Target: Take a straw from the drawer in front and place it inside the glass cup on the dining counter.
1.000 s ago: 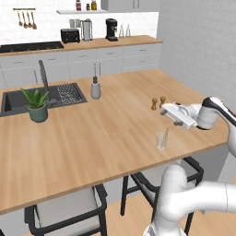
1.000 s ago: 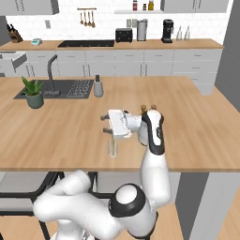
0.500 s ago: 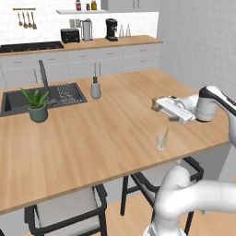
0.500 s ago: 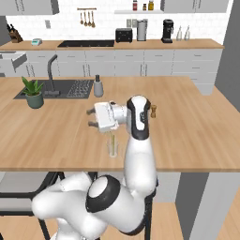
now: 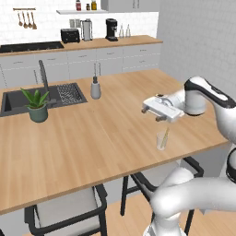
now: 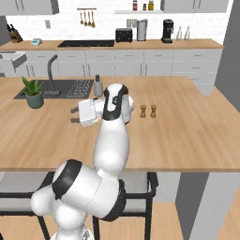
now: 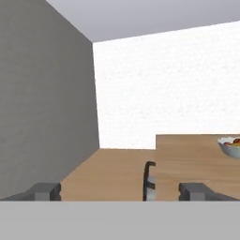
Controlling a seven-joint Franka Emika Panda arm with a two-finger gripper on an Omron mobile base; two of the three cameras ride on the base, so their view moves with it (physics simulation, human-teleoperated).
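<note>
The glass cup (image 5: pixel 161 142) stands on the dining counter (image 5: pixel 92 138) near its front edge, and the thin pale-yellow straw (image 5: pixel 166 134) leans inside it. My gripper (image 5: pixel 152 114) hovers above and slightly left of the cup, pointing left, open and empty. From the right base view the gripper (image 6: pixel 73 115) juts left from the arm, which hides the cup. The hand view looks level across the room between the spread fingertips (image 7: pixel 46 191). The drawer (image 6: pixel 13 59) is pulled out of the back-left cabinets.
A grey soap bottle (image 5: pixel 95 88), a potted plant (image 5: pixel 37 105) and a sink (image 5: pixel 55 94) lie left on the counter. Two brown shakers (image 6: pixel 148 111) stand right of the arm. Stools (image 5: pixel 69 212) line the near side. A fruit bowl (image 7: pixel 229 146) rests on a wood counter ahead.
The arm has swung left and the hand has moved away from the cup, staying open. The straw stays in the cup.
</note>
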